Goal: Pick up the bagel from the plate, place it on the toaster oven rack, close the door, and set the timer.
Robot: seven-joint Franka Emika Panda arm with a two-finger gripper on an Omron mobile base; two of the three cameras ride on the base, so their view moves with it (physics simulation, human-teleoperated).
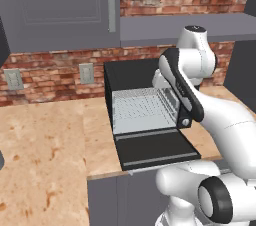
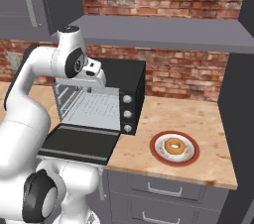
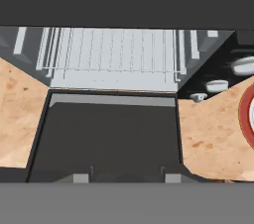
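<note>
Bagel (image 2: 174,146) is seen lying on the plate (image 2: 192,158), a small white plate with a red-orange rim, on the wooden counter (image 2: 203,119) to the right of the toaster oven (image 2: 130,75). In the hand view the plate (image 3: 247,119) is cut off by the right edge, so that just a curved strip of its rim is shown, and the bagel cannot be made out there.

The oven's door (image 1: 157,147) is folded down flat over the counter edge, and the rack (image 1: 142,106) is seen inside the silvery interior with nothing resting on it. From the left base view the right side of the oven is hidden behind the arm; from the right base view the upper left of the oven mouth is covered by the arm's upper joints. Three round knobs (image 2: 127,114) are visible in a column on the front panel.

The gripper (image 3: 124,177) is marked merely by two small light grey fingertips at the bottom of the hand view, above the open door (image 3: 106,134). The fingertips (image 3: 79,177) are set apart with nothing between them, but whether the jaws are open or closed cannot be told. In the left base view the hand itself is mostly hidden behind the arm's own links.
</note>
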